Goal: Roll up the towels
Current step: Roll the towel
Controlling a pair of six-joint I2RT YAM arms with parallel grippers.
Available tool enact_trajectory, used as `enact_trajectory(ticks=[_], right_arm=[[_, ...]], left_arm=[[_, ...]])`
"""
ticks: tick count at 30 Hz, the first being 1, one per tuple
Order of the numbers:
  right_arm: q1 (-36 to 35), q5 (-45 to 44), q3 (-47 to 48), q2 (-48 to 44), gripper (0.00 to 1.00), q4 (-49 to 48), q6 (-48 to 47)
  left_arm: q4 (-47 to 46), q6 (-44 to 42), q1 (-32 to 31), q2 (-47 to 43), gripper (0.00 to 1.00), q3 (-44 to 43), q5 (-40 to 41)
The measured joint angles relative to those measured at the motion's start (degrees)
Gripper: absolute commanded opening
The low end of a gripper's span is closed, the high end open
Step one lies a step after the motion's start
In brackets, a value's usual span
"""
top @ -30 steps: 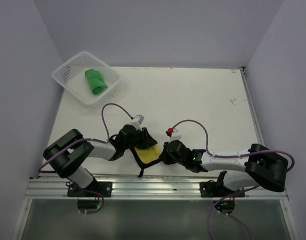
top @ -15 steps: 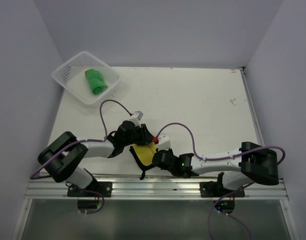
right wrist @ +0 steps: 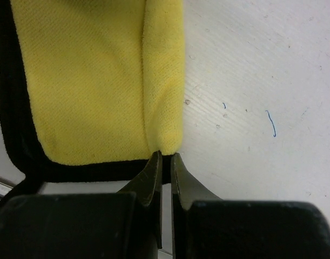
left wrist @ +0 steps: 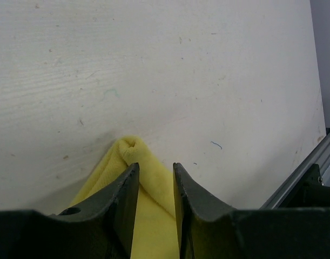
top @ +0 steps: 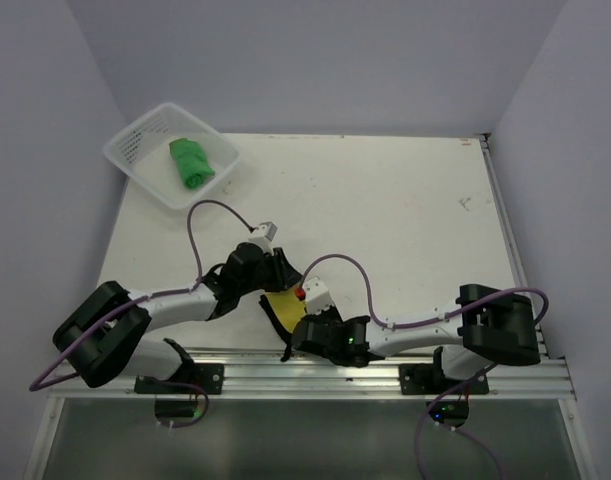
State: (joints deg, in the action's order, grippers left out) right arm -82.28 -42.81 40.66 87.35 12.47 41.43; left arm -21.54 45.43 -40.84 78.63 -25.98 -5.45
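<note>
The yellow towel [top: 285,303] lies near the table's front edge, yellow face up with a black border [right wrist: 13,108]. Its right edge is folded over into a narrow roll [right wrist: 165,81]. My left gripper [top: 281,283] comes from the left and its jaws [left wrist: 154,164] straddle the roll's far end [left wrist: 133,150], partly open above it. My right gripper [top: 295,322] sits at the near end, its jaws [right wrist: 165,155] nearly together and pinching the roll's end at the black hem. The green towel [top: 190,162] lies rolled up in the white basket [top: 135,140].
The basket stands at the table's back left corner. A metal rail [top: 315,375] runs along the front edge just in front of the right gripper. Purple cables [top: 210,212] loop above both wrists. Walls close the table on the left, right and back.
Both arms have shifted left along the front edge, and the right wrist now covers more of the yellow towel. The jaws have kept their width.
</note>
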Motion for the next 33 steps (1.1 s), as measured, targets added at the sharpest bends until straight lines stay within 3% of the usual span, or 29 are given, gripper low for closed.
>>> enact_trajectory(ticks=[7,17,33], right_arm=[[-0.3,-1.1,0.0,0.4,0.00,0.2,0.4],[-0.3,-1.2,0.1,0.5,0.00,0.2,0.5],[-1.0,-1.6,1.7,1.5,0.00,1.3,0.4]], left_arm=[[4.1,0.0,0.0,-8.3,0.29,3.7,2.6],[5.8,0.3,0.0,-10.9,0.04,8.1,1.3],[10.4,-1.8,-0.1,-7.2,0.00,7.2,5.5]])
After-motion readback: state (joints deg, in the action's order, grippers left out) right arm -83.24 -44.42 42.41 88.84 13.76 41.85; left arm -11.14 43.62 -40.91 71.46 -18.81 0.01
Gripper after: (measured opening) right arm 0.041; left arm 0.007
